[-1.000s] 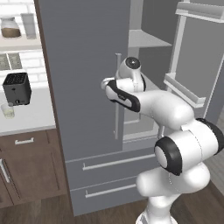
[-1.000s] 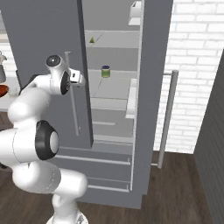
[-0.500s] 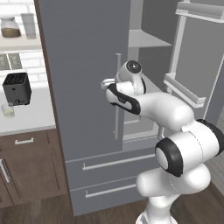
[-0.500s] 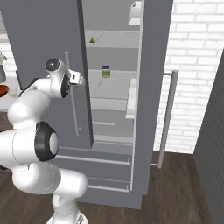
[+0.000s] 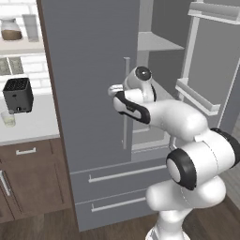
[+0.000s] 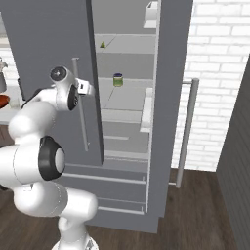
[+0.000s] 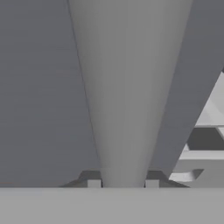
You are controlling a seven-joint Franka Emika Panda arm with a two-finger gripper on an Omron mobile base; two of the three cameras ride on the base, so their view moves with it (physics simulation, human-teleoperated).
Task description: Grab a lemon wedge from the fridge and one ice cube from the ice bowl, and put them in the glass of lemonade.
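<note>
**Left fridge door handle being gripped**

Since the earlier frame, the end effector (image 7: 123,183) has been closed in around the left door's handle (image 5: 125,103) of the fridge (image 5: 89,93); in the hand view the silver bar is seen between the two tips, apparently touching both. The right door is already swung open. The lemon wedge (image 6: 103,45) is seen on an upper shelf, above a small green jar (image 6: 117,79). The glass of lemonade (image 5: 8,118) is standing on the desk (image 5: 33,124). Nothing has been fetched yet; both wedge and ice are judged outstanding.
</note>
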